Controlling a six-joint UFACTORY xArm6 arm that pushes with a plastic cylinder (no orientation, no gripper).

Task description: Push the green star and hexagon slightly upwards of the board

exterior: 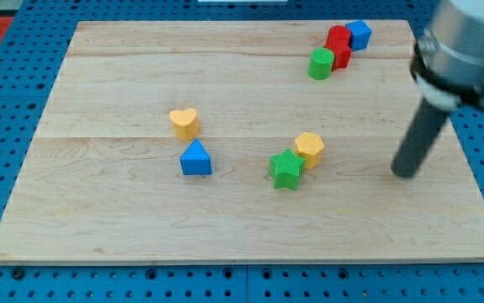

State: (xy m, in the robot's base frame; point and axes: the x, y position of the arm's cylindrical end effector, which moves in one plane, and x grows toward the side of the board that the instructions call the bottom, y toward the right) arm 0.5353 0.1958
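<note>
Since the green star-shaped block (286,169) and the yellow hexagon block (310,148) sit touching each other a little to the view's right of the wooden board's (124,76) middle, star lower-left and hexagon upper-right, I judge one push can carry both. My tip (406,174) rests on the board well to their right, touching nothing; it is a bare rod with nothing to open or close. I should swing round beneath the star, then press toward the view's top through the pair's shared line, briefly, since only a slight shift is wanted. The blue triangular block (195,159) and yellow heart block (184,123) lie left, clear of that path.
</note>
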